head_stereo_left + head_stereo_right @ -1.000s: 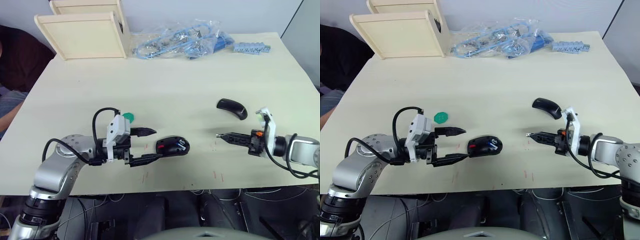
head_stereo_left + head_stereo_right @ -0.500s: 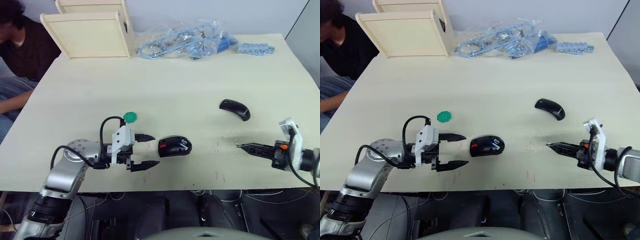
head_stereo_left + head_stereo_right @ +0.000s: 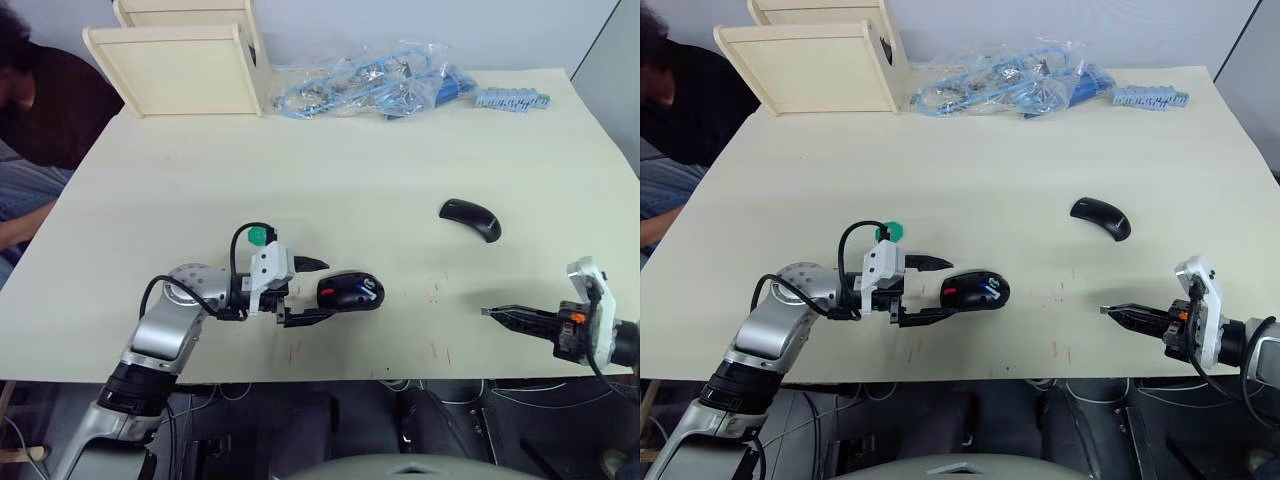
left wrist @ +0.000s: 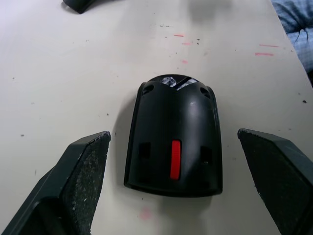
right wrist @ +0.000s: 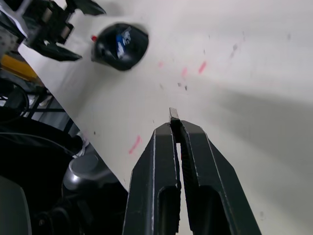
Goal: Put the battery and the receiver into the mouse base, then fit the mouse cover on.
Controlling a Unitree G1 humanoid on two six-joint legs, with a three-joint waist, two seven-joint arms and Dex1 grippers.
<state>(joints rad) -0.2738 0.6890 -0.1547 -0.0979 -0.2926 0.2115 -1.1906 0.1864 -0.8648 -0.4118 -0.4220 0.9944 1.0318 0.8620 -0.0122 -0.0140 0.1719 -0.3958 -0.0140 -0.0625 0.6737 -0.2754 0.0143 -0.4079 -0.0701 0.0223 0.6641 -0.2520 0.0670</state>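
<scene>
The base (image 4: 172, 157) lay near the table's front edge, bracketed by the wide-apart fingers of the left gripper (image 3: 308, 291) without contact; as a rigid, light, smooth shell, it was judged best taken across its flanks. The right gripper (image 5: 176, 128), well apart from it, was closed on a tiny tab, probably the receiver (image 5: 173, 114), judged easily dropped. The cover (image 3: 470, 218) lay further back

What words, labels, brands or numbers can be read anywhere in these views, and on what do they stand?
No readable text in any view.
mouse base: a plain red bar and pale marks near its front edge, no letters legible.
table: red dashes, not characters.
plastic bag of blue parts: any print is too small to read.
mouse cover: plain glossy black, no marking seen.
</scene>
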